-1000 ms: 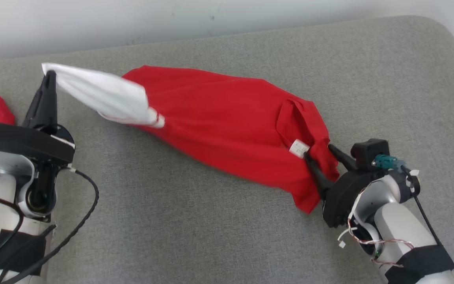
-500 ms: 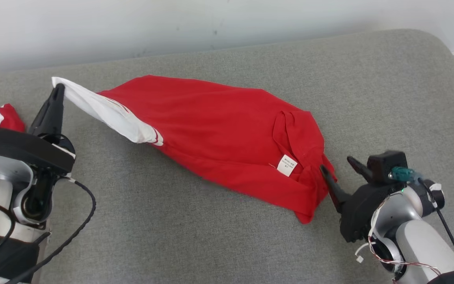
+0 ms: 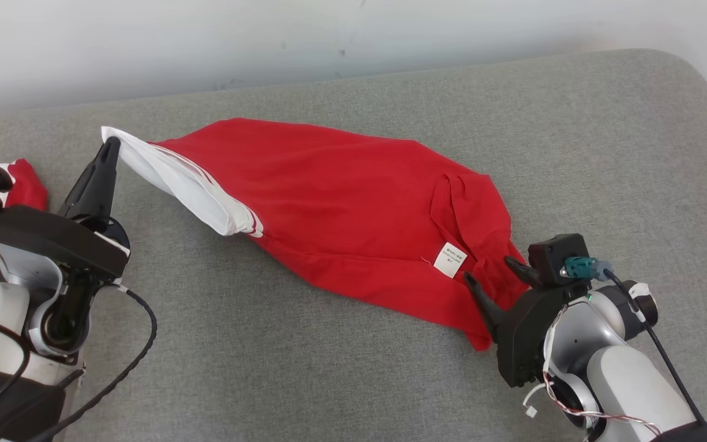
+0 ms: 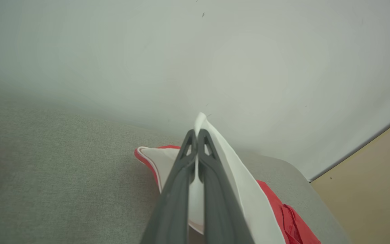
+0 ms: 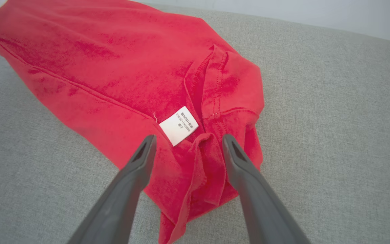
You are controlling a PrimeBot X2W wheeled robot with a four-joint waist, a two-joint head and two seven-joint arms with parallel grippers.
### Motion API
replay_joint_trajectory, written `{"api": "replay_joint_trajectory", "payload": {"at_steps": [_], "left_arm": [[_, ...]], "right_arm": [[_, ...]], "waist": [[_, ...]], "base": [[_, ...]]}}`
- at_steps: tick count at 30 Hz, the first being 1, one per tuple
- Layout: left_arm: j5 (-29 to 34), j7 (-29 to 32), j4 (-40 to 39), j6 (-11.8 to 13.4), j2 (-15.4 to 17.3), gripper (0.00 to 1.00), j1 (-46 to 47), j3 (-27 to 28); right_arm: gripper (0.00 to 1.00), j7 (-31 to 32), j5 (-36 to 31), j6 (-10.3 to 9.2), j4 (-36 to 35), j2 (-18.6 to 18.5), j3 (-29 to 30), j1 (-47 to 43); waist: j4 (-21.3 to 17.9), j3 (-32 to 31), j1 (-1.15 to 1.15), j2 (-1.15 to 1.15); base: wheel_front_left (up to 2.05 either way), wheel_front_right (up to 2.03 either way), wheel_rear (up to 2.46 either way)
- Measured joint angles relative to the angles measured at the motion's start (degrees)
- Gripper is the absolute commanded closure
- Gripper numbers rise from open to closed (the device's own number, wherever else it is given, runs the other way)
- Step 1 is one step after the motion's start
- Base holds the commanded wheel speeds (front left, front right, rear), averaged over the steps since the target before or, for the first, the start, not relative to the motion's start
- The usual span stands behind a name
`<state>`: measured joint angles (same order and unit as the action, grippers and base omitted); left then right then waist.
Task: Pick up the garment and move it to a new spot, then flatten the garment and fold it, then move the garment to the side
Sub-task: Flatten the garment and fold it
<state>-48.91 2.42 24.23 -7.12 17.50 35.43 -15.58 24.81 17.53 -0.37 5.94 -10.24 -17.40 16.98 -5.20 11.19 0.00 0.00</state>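
Observation:
The garment is red with a white, red-striped end, lying stretched across the grey cushion. My left gripper is shut on the white end, holding it slightly raised at the left. In the left wrist view the left gripper pinches white cloth between its fingers. My right gripper stands open over the bunched red end near the white label. In the right wrist view the right gripper straddles a red fold beside the label, with a gap on each side.
The grey cushion spans the head view, its rounded far-right corner meeting a pale wall. Another red and white cloth lies at the far left, behind my left arm. In the left wrist view, tan floor shows past the cushion.
My right gripper opened slightly wider, drew back, then came forward over the fold. The left gripper kept its hold and shifted right. The camera tilted.

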Motion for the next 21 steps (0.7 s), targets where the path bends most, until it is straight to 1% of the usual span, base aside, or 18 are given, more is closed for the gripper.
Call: {"api": "replay_joint_trajectory", "payload": {"at_steps": [1,2,3,6,7,8,10,11,12,13,15,19,21], "left_arm": [[-0.1,0.0,0.0,0.0,0.1,1.0,0.0,-0.1],[-0.1,0.0,0.0,0.0,0.3,1.0,0.0,-0.2],[-0.2,0.0,0.0,0.0,0.5,1.0,0.0,-0.4],[-1.1,0.0,0.0,0.0,0.6,1.0,0.0,-1.1],[-1.4,0.0,0.0,0.0,0.7,1.0,0.1,-1.3],[-1.7,0.1,0.0,0.0,0.7,1.0,0.1,-1.5],[-1.9,0.1,0.0,0.0,0.8,1.0,0.1,-1.8],[-2.0,0.1,0.1,0.0,0.9,1.0,0.2,-2.0],[-2.1,0.1,0.1,0.0,0.9,1.0,0.2,-2.1],[-2.1,0.1,0.1,0.0,1.0,1.0,0.2,-2.2],[-2.4,0.1,0.1,0.0,1.4,1.0,0.2,-2.6],[-2.7,0.1,0.1,0.0,1.8,1.0,0.2,-3.2],[-3.0,0.1,0.1,0.0,1.9,1.0,0.4,-3.4]], "right_arm": [[0.21,0.3,0.0,-0.53,0.2,0.2,0.4,0.1],[0.21,0.8,0.0,-0.73,0.4,0.3,0.6,0.3],[0.26,1.2,0.2,-0.92,0.8,0.6,0.8,0.4],[0.29,2.7,1.3,-1.34,1.5,1.4,1.0,1.2],[0.33,3.1,2.0,-1.54,1.7,1.7,1.2,1.3],[0.4,3.6,2.4,-1.89,1.9,2.1,1.4,1.3],[0.45,4.4,3.0,-2.77,3.0,3.0,2.1,1.3],[0.44,4.8,3.1,-3.22,3.3,3.2,2.3,1.3],[0.38,5.2,3.2,-3.3,3.4,3.4,2.5,1.3],[0.21,5.5,3.5,-3.76,3.5,3.7,2.7,1.3],[0.02,6.2,3.7,-4.27,3.8,4.0,3.2,1.3],[0.06,7.3,4.3,-4.7,5.2,4.3,3.9,2.2],[0.1,7.5,4.7,-4.82,5.2,4.7,4.0,3.2]], "waist": [[0.1,0.0,0.0,0.0],[0.2,0.1,0.0,0.0],[0.2,0.2,0.0,0.0],[0.4,0.4,0.01,0.0],[0.5,0.4,0.01,0.0],[0.5,0.5,0.01,0.0],[0.6,0.6,0.01,0.0],[0.6,0.6,0.01,0.0],[0.6,0.7,0.01,0.0],[0.6,0.7,0.01,0.0],[0.6,0.8,0.01,0.0],[0.6,1.0,0.01,0.0],[0.7,1.2,0.01,0.01]], "base": [[0.0,0.0,0.0],[0.0,0.0,0.0],[0.0,0.0,0.0],[0.0,0.0,0.0],[0.0,0.0,0.0],[0.0,0.0,0.0],[0.0,0.0,0.0],[0.0,0.0,0.0],[0.0,0.0,0.0],[0.0,0.0,0.0],[0.0,0.0,0.0],[0.0,0.0,0.0],[0.0,0.0,0.0]]}}
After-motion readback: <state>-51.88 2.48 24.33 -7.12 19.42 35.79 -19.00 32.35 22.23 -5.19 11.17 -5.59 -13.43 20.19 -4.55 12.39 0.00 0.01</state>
